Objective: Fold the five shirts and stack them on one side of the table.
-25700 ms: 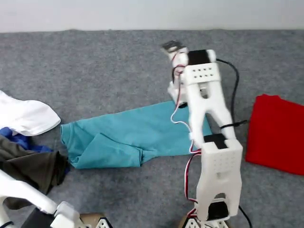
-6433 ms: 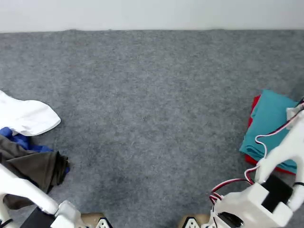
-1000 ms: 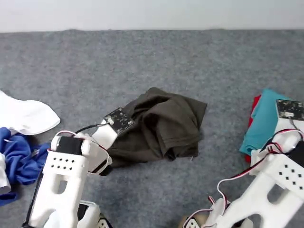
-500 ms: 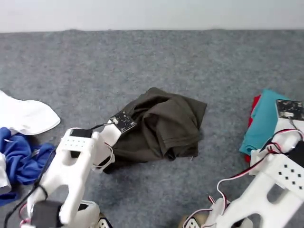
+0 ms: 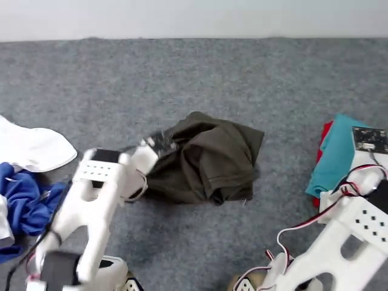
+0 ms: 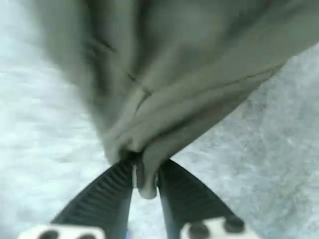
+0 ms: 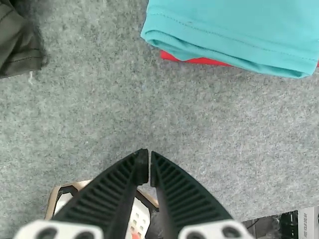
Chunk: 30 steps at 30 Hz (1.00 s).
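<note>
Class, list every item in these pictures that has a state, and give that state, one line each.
dark shirt: crumpled, unfolded.
left gripper: shut on the dark shirt.
right gripper: shut, empty.
teal shirt: folded, lying on the red shirt.
red shirt: mostly covered.
white shirt: unfolded.
blue shirt: crumpled.

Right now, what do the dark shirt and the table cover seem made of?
Dark shirt: soft matte knit, probably cotton; limp folds, stitched hem. Table cover: grey felt or short-pile carpet, judging by its fuzzy, mottled surface.
</note>
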### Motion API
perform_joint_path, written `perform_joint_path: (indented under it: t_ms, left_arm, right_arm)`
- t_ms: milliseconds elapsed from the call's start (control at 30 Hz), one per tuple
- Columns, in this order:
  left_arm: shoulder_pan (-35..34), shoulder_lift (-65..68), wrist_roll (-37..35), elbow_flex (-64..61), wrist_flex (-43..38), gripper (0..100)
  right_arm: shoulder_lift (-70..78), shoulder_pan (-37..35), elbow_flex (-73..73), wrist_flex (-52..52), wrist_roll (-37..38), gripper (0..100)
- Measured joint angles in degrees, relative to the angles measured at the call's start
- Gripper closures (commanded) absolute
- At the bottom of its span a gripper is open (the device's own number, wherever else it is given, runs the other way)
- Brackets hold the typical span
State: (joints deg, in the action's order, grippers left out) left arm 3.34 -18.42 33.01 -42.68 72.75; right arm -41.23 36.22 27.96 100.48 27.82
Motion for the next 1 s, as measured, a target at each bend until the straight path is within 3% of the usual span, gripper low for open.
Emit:
perform_joint_path:
  t_ms: [200,400,667,900,1000]
  left_arm:
    - [-3.2,-17.0,-1.7,15.1,8.9,99]
    - [-14.9,-19.9,-4.9,22.6,9.8,99]
    - [-31.0,-20.0,-4.9,19.3,6.1,98]
    - [-37.6,-20.0,-5.4,9.7,-0.4,98]
    - [-38.6,-20.0,-5.4,7.7,-1.1,98]
  right_arm:
    - [0.0,-1.2,0.0,0.0,-0.1,99.0]
    - [0.0,-9.2,0.0,0.0,-0.2,99.0]
    - [0.0,-30.1,0.0,0.0,-0.1,99.0]
    - [3.2,-52.4,0.0,-0.3,-2.7,98.1]
    - [9.1,-58.0,0.0,-1.6,-3.6,89.8]
